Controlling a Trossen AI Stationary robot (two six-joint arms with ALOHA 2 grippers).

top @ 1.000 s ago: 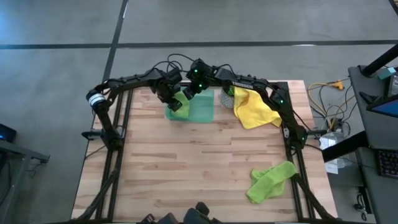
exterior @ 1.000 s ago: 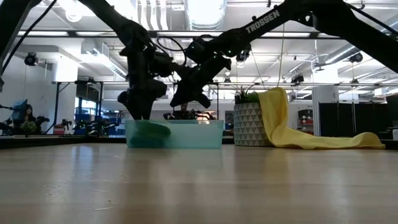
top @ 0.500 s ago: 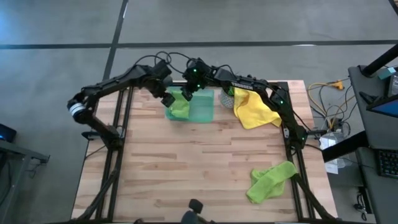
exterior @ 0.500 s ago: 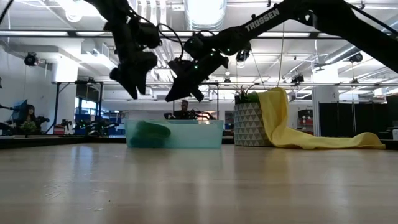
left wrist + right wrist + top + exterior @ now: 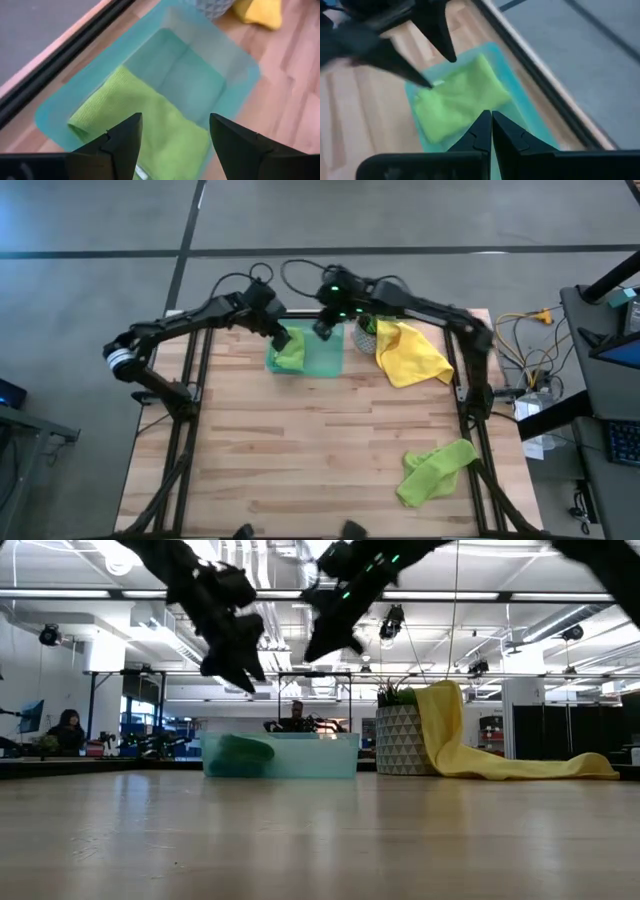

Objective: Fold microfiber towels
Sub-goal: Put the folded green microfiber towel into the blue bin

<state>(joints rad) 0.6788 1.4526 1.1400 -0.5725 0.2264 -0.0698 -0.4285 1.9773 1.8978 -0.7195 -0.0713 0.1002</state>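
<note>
Hovering above the far-left part of the table, the left gripper [image 5: 281, 338] hangs with its jaws spread wide and nothing between them; its two dark fingers [image 5: 122, 140] frame the tray below. That translucent green plastic tray [image 5: 325, 365] sits on the wooden table [image 5: 300, 450] near the far edge, and it holds one folded lime green towel [image 5: 289, 352] in its left half. The right gripper [image 5: 324, 330] hangs over the tray's far side, just right of the left gripper, its jaws pressed together and empty. Right of the tray stands one patterned plant pot [image 5: 366, 338], with one yellow towel [image 5: 410, 355] draped over its rim and spilling onto the table beside it. Farther right and toward the near edge, well apart from the rest, one more lime green towel [image 5: 435, 471] lies crumpled and unfolded on the wood. That makes three towels counted: two lime green, one yellow. In the low view, a person [image 5: 68, 727] sits in the room behind, at far left.
</note>
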